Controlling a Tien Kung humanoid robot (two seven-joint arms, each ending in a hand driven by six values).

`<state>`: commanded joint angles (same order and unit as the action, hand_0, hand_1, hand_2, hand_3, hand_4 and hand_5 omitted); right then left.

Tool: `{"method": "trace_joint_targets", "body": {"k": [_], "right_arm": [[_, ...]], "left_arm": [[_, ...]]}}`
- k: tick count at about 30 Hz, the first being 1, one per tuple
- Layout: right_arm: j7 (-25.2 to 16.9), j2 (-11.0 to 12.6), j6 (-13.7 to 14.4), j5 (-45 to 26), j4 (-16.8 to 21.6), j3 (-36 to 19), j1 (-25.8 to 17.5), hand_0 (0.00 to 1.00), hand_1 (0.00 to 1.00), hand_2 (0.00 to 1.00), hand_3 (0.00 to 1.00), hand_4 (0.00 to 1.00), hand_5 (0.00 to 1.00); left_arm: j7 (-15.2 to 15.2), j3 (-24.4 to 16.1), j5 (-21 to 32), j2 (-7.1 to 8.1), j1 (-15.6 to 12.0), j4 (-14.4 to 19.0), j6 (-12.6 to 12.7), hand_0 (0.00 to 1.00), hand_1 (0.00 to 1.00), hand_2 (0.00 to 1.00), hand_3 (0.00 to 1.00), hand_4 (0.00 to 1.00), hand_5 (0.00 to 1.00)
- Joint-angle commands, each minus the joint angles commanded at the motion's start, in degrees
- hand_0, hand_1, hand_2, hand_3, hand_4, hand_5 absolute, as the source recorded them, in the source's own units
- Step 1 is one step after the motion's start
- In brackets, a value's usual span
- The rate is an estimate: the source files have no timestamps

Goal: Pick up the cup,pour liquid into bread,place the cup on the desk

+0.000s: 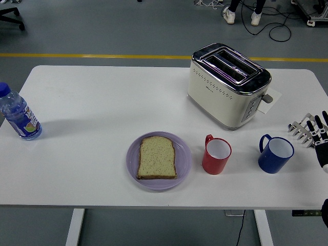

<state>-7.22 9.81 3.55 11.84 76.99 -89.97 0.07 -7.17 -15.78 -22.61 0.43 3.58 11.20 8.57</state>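
A red cup (217,155) stands upright on the white table (102,102), just right of a purple plate (184,161) that holds a slice of bread (157,158). A blue cup (275,154) stands upright further right. My right hand (320,134) is at the right edge of the view, fingers spread and holding nothing, a little to the right of the blue cup and apart from it. My left hand is out of view.
A cream toaster (228,84) stands behind the cups, with a white paper (270,101) beside it. A metal toast rack (302,131) lies right behind my right hand. A blue water bottle (18,116) stands at the far left edge.
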Motion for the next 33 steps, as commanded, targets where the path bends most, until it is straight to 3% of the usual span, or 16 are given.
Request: {"method": "trace_joint_targets", "body": {"k": [7, 33], "right_arm": [[-2.39, -0.05, 0.58, -1.13, -0.56, 0.43, -0.03, 0.684, 0.597, 0.668, 0.639, 0.682, 0.346], [-2.62, -0.25, -0.66, -1.66, -1.25, 0.17, 0.47, 0.669, 0.593, 0.662, 0.633, 0.674, 0.339]], "left_arm": [[0.00, 0.20, 0.10, -0.01, -0.12, -0.02, 0.00, 0.632, 0.640, 0.652, 0.505, 0.240, 0.867], [0.00, -0.52, -0.45, 0.04, 0.29, -0.01, 0.03, 0.632, 0.640, 0.650, 0.504, 0.240, 0.866]]}}
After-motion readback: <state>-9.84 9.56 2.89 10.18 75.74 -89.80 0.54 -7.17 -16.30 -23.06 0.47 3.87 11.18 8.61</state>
